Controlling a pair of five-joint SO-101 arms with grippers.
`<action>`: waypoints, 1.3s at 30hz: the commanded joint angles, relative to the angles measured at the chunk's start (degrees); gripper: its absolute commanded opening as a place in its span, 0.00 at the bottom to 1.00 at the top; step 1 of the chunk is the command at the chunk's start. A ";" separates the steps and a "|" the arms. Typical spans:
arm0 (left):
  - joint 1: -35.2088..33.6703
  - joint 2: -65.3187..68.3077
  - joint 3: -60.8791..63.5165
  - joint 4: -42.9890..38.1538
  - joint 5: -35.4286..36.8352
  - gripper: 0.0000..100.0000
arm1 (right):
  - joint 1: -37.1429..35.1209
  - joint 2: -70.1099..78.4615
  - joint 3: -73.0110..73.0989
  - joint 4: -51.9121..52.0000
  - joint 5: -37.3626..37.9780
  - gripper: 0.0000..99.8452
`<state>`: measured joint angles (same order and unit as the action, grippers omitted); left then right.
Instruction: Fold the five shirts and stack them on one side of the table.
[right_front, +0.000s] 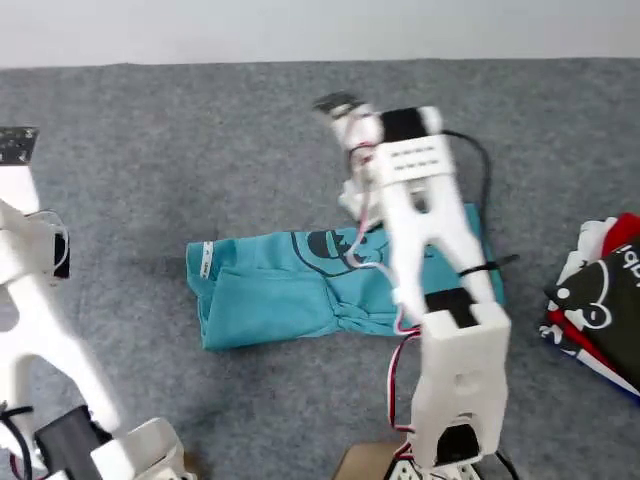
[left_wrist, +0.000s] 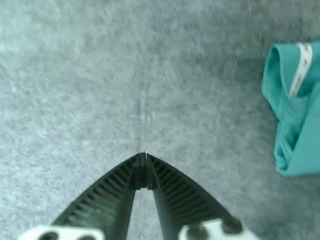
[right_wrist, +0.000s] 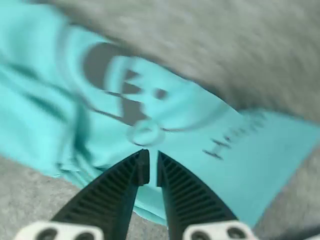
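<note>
A teal shirt (right_front: 300, 285) with a dark printed face lies folded into a long band at the middle of the grey table. The right arm (right_front: 440, 260) stretches over its right half. In the right wrist view my right gripper (right_wrist: 151, 156) hangs just above the teal shirt (right_wrist: 210, 125), near the print, its fingers shut with nothing between them. My left gripper (left_wrist: 145, 160) is shut and empty over bare carpet, with the collar end of the teal shirt (left_wrist: 295, 110) off to one side. The left arm (right_front: 35, 300) stands at the table's left edge.
A stack of folded shirts (right_front: 600, 300), black on top with red, white and blue beneath, sits at the right edge. The grey carpet (right_front: 200, 150) runs bare behind and to the left of the teal shirt.
</note>
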<state>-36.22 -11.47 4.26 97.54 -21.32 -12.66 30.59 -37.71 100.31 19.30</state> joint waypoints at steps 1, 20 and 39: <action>0.44 -2.46 -0.22 2.46 0.18 0.01 | 5.05 -3.65 -2.73 2.24 -4.22 0.14; 0.44 -2.55 -0.31 2.90 -0.09 0.01 | 19.47 8.92 -3.08 1.10 -10.46 0.26; 0.79 -2.11 -0.40 2.46 -0.26 0.01 | 16.66 20.53 -3.08 -1.63 -10.29 0.16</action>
<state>-35.96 -11.47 4.26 98.95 -21.41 4.40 50.73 -38.68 99.34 8.92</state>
